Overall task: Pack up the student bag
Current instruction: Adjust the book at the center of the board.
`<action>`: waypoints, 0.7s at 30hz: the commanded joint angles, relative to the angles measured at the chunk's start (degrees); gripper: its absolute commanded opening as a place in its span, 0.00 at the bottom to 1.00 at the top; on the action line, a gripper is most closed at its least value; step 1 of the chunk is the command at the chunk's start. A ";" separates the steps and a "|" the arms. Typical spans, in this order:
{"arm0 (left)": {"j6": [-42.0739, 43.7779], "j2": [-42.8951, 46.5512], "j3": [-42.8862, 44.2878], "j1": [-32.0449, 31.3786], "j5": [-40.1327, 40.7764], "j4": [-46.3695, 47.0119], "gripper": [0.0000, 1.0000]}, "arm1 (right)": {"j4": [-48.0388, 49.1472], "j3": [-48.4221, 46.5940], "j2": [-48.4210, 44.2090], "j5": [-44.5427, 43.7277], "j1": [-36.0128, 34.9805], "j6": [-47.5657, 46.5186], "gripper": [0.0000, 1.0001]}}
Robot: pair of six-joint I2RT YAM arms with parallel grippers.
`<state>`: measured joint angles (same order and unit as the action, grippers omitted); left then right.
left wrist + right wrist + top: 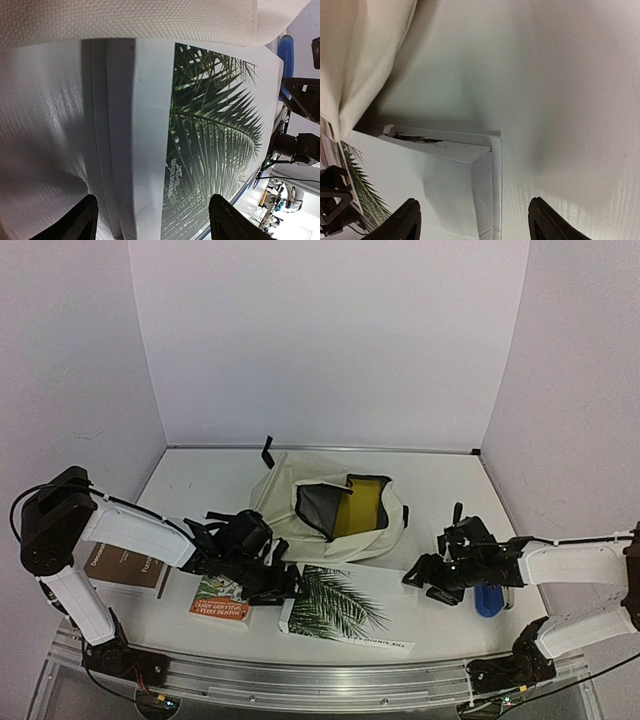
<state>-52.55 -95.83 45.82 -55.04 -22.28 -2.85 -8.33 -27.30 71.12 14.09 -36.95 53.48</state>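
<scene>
The bag (283, 495) lies on the tabletop (200, 480), a large book (345, 608) just before it, a small book (219, 600) left of that, a third book (125, 568) farther left.

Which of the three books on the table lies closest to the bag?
The palm-leaf book, just beside the student bag. The orange book and the brown book lie farther left.

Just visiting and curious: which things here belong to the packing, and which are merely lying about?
Job: student bag, palm-leaf book at the open left gripper.
Lying about, perhaps packed later: orange book, brown book, blue object.
</scene>
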 commanded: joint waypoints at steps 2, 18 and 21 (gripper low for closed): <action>-0.77 0.01 1.57 0.49 0.67 2.53 0.77 | 2.48 1.38 2.30 0.36 -0.25 -0.83 0.63; -5.26 1.04 -2.84 2.84 -1.87 10.06 0.78 | 2.62 4.87 2.66 -5.21 -0.29 2.42 0.27; -6.04 -0.28 -2.99 3.01 -3.37 12.07 0.77 | 2.90 5.12 2.87 -5.43 -0.26 2.65 0.27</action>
<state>-56.77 -95.94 43.36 -52.51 -23.24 4.02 -0.61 -24.60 72.71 13.52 -37.20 55.12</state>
